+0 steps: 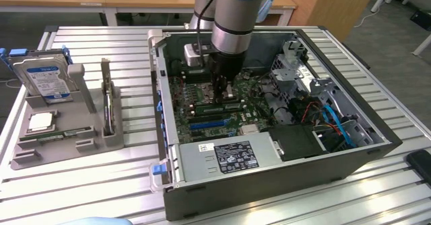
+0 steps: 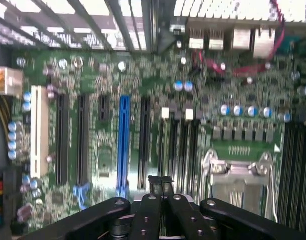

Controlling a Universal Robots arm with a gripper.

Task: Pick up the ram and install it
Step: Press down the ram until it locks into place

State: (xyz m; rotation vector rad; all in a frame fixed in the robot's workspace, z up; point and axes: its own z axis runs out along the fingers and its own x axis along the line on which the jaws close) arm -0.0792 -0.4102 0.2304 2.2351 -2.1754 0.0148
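Note:
My gripper (image 1: 229,93) reaches down into the open computer case (image 1: 269,184), low over the motherboard (image 1: 202,91). In the wrist view the gripper (image 2: 161,181) is shut, its dark fingertips pressed together with nothing showing between them. Right below the fingertips in the exterior view a narrow green ram stick (image 1: 217,106) lies along a motherboard slot; whether the fingers touch it is not visible. A second ram stick (image 1: 57,134) lies flat in the grey holder (image 1: 67,149) on the exterior view's left. The wrist view looks onto black slots (image 2: 178,150) beside the silver processor socket (image 2: 238,175).
The grey holder also carries an upright hard drive (image 1: 47,78), a square silver processor chip (image 1: 42,120) and a card standing on edge (image 1: 106,104). Inside the case are a power supply (image 1: 229,157), drive cages (image 1: 303,78) and blue cables (image 1: 340,126). The case walls stand well clear of the gripper.

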